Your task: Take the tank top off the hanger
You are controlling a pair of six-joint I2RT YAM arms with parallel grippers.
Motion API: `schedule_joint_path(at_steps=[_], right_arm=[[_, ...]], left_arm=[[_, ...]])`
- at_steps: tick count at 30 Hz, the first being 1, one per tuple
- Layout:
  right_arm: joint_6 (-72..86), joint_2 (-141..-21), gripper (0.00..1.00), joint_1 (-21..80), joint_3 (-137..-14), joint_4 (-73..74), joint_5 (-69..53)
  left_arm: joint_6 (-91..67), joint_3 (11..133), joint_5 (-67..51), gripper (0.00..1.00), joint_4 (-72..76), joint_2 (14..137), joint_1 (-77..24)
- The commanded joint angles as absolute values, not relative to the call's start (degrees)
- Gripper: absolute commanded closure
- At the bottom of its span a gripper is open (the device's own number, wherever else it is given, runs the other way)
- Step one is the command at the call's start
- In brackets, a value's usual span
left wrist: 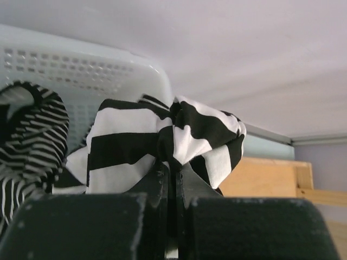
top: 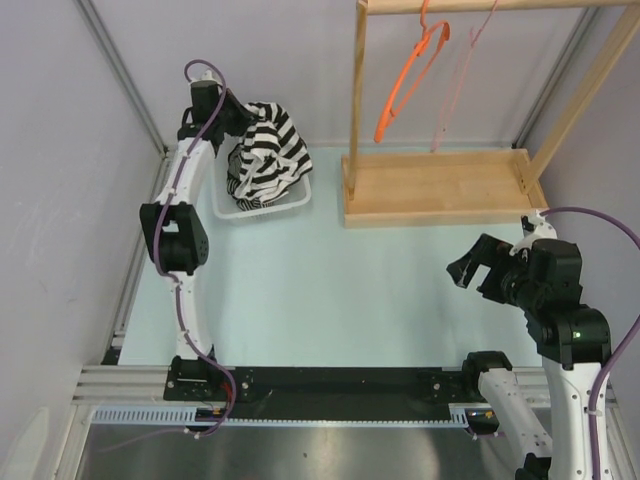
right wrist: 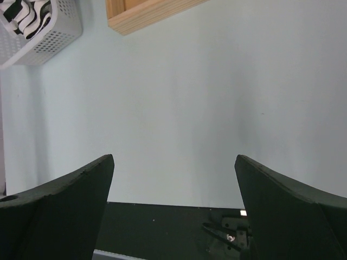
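Observation:
The black-and-white striped tank top (top: 268,155) hangs from my left gripper (top: 240,112) and drapes down into the white perforated basket (top: 297,203). In the left wrist view my left gripper (left wrist: 174,165) is shut on a bunched fold of the tank top (left wrist: 190,135). An orange hanger (top: 410,75) hangs bare on the wooden rack's top rail, with a pale pink hanger (top: 462,70) beside it. My right gripper (top: 468,268) is open and empty, high over the table at the right; its fingers (right wrist: 70,203) stand wide apart.
The wooden rack (top: 440,185) has a flat base at the back right and two uprights. The basket (right wrist: 38,32) and the rack's base corner (right wrist: 146,13) show at the top of the right wrist view. Grey walls close in the left and back.

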State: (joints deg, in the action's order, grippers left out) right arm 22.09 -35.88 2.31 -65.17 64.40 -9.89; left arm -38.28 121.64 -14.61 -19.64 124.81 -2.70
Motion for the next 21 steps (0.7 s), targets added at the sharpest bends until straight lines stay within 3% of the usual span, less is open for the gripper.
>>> schedule_joint_path(at_steps=[1,7,10,12,13,17,21], right_arm=[[24.61,-34.72,0.0,2.55,-62.76,62.58,-14.41],[25.49,-34.36,0.0,2.55,-59.6,61.79,-16.78],[25.58,-35.42,0.0,2.81,-57.92,61.17,-18.54],[26.36,-35.42,0.0,3.16,-56.69,59.51,-19.33],[26.72,-35.42,0.0,3.69,-56.43,59.07,-19.34],[29.52,-36.47,0.0,6.58,-54.67,55.65,-19.69],[33.03,-37.7,0.0,13.69,-51.52,51.6,-14.62]], left_arm=[[-36.73,133.06,-12.39,1.0,-18.01,130.33,-1.76],[-36.65,122.45,-7.83,0.99,-19.52,127.02,-0.7],[-36.47,116.73,-6.86,0.9,-20.21,122.18,-0.18],[-36.48,113.04,-6.59,0.7,-20.3,117.89,-0.18],[-36.47,111.2,-5.81,0.54,-21.0,116.56,-0.18],[-35.42,109.86,-3.08,0.19,-24.42,109.79,-0.18],[-34.37,108.2,-3.86,0.12,-28.3,102.94,-0.18]])
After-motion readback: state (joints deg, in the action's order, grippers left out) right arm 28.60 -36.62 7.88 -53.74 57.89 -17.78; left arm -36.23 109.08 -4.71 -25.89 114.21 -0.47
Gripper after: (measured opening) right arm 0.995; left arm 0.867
